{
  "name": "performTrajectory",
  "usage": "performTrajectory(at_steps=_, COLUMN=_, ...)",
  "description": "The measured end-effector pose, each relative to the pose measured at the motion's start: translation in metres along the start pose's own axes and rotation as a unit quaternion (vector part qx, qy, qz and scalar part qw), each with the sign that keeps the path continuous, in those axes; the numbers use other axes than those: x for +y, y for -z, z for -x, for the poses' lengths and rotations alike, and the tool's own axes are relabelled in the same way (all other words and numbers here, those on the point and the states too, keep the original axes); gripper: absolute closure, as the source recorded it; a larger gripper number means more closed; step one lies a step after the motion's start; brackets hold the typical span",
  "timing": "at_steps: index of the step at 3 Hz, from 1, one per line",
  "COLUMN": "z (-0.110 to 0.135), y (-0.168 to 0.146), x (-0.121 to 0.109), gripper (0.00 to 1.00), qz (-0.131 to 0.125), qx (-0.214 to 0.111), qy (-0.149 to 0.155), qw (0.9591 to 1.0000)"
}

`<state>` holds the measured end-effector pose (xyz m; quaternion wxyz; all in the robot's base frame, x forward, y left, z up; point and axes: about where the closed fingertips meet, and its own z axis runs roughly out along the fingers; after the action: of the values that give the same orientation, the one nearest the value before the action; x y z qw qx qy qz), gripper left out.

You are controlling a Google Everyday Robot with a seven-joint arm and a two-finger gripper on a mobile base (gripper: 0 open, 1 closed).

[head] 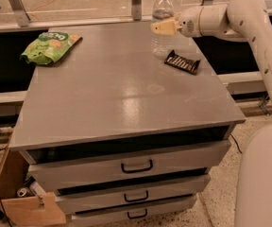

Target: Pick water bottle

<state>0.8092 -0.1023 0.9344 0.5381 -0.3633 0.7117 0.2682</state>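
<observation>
The water bottle (pixel 161 13) is clear with a white cap. It stands upright on the grey cabinet top (pixel 122 89), near its far right edge. My gripper (pixel 164 28) comes in from the right on the white arm (pixel 249 18). It sits at the bottle's mid-height, overlapping the bottle's body. Whether it grips the bottle does not show.
A dark snack bar (pixel 182 62) lies just right of the bottle's base. A green chip bag (pixel 50 46) lies at the far left corner. The cabinet has three drawers (pixel 136 167) below. A cardboard box (pixel 27 207) sits on the floor at the left. The robot's white body (pixel 263 178) fills the lower right.
</observation>
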Motion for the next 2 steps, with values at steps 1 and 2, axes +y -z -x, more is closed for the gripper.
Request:
performTrajectory(at_steps=1, z=-0.0005, y=-0.0022, x=0.0011, gripper=1.0, qz=0.002, qx=0.0, qy=0.0, qw=1.0)
performTrajectory(at_steps=2, z=0.0062, y=-0.007, x=0.0081, gripper=1.0, qz=0.012, qx=-0.009, qy=0.014, qw=0.9998)
